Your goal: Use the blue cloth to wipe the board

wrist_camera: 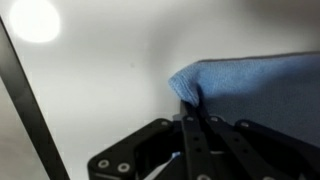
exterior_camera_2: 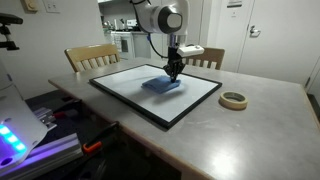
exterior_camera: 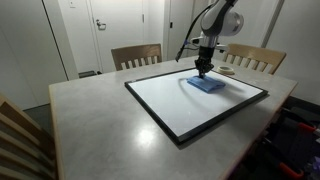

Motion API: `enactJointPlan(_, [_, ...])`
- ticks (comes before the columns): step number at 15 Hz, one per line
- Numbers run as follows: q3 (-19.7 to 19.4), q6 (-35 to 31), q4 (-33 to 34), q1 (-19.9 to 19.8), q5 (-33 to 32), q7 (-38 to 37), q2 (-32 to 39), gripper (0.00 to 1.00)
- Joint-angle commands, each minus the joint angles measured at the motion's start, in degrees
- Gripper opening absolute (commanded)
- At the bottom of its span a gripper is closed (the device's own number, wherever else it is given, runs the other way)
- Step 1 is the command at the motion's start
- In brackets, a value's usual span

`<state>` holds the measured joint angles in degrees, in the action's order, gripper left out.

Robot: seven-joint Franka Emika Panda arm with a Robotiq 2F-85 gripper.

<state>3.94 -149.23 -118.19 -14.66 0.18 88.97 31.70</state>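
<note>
The board lies flat on the grey table, glossy white with a thin black frame, and shows in both exterior views. The blue cloth rests folded on its far part. My gripper points straight down onto the cloth's edge. In the wrist view the gripper has its fingers pressed together, pinching a corner of the blue cloth against the white board. The board's black frame runs along the left.
A roll of tape lies on the table beside the board. Wooden chairs stand at the table's far side. Another chair back is at the near corner. A device with blue lights sits near one table edge.
</note>
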Motion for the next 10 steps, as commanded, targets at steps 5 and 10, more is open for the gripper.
enactJointPlan(5, [0.00, -2.89, -8.76, -1.66, 0.77, 0.44, -3.34, 0.01])
enactJointPlan(10, [-0.18, -4.62, -12.61, -1.76, 0.66, 0.42, -5.17, 0.01])
